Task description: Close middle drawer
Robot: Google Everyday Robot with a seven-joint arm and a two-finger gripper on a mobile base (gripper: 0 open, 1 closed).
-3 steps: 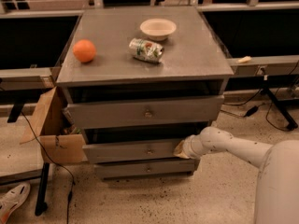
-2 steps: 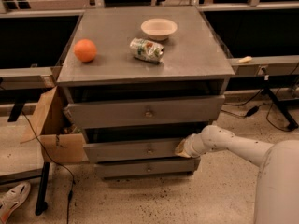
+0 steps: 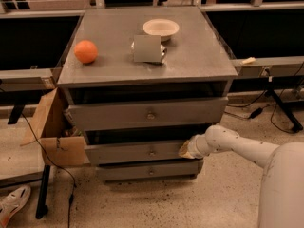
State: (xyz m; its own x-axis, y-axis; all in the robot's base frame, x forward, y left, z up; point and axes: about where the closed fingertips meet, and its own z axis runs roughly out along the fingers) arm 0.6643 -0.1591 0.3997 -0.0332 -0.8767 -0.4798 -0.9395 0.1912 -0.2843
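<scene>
The middle drawer is the second grey front of the cabinet, with a small round knob at its centre. It stands a little out, with a dark gap above it. My gripper is at the right end of this drawer's front and touches it, with the white arm reaching in from the lower right. The top drawer above also stands a little out. The lowest drawer sits further back.
On the cabinet top lie an orange, a white bowl and a silver drink can. An open cardboard box stands against the cabinet's left side. A shoe and cables lie on the floor.
</scene>
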